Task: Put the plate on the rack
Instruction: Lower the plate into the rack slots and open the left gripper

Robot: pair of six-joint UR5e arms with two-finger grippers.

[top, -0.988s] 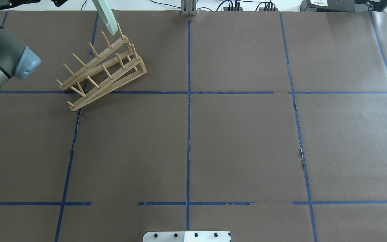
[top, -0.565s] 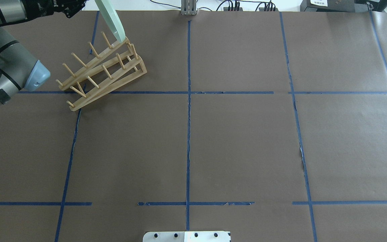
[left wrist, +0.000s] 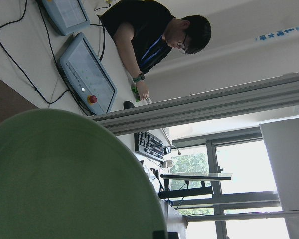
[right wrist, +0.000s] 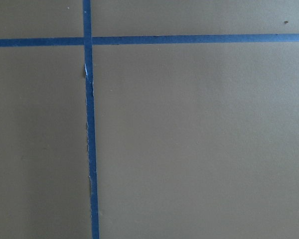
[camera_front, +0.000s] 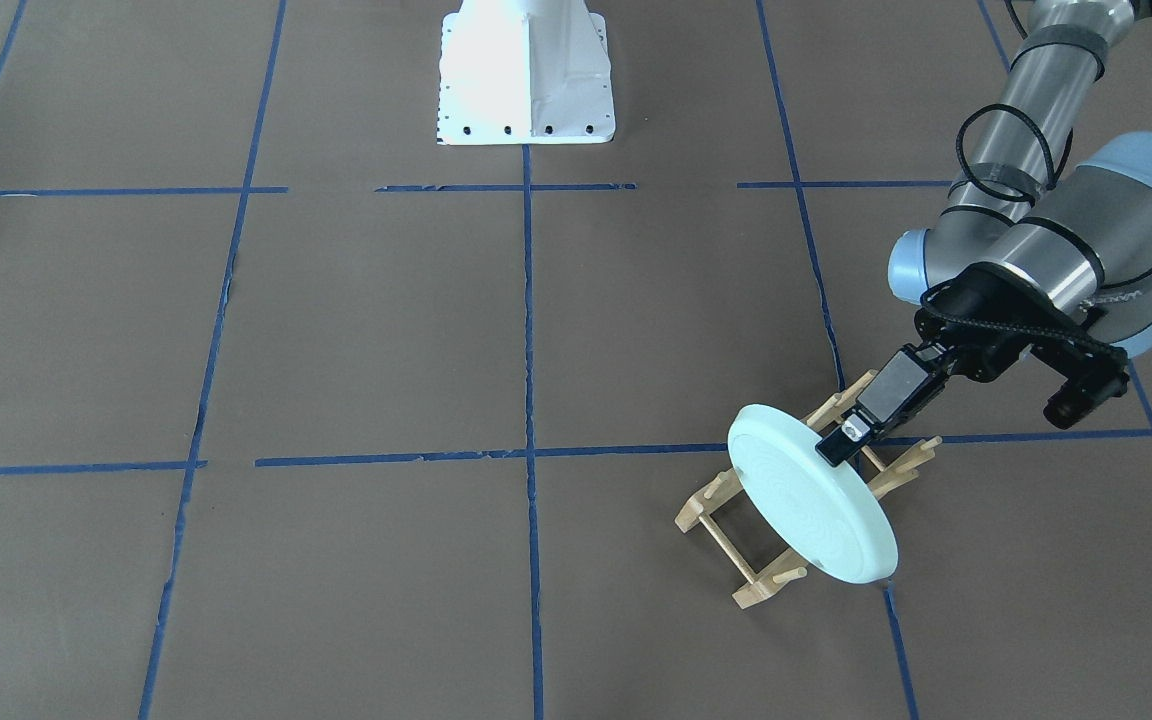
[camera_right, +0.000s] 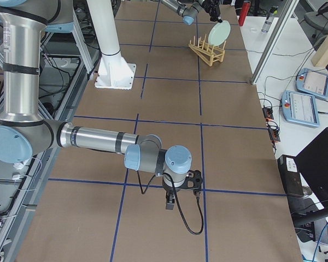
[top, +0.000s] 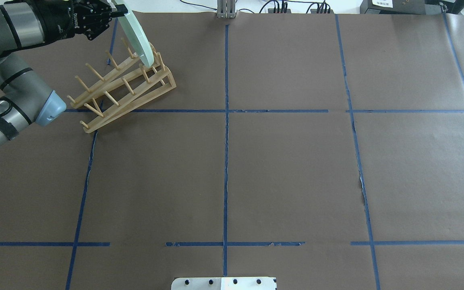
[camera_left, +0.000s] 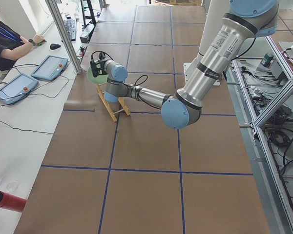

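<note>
The pale mint-green plate (camera_front: 811, 505) stands on edge, tilted, over the far end of the light wooden rack (camera_front: 756, 580). My left gripper (camera_front: 841, 445) is shut on the plate's upper rim. In the overhead view the plate (top: 135, 36) has its lower edge among the end pegs of the rack (top: 123, 86), with the left gripper (top: 117, 9) above it. I cannot tell whether the plate touches the rack. The plate (left wrist: 65, 184) fills the lower left of the left wrist view. My right gripper (camera_right: 172, 202) hangs low over bare paper, far from the rack, and I cannot tell whether it is open or shut.
Brown paper with blue tape lines (top: 226, 161) covers the table. The white robot base plate (camera_front: 526, 80) sits at the robot's edge. A metal post (top: 226, 10) stands at the far edge. An operator (camera_left: 10, 44) sits beyond the rack, beside teach pendants.
My left arm has come further into the overhead view, and the plate has moved down and towards the robot, onto the rack's far end pegs.
</note>
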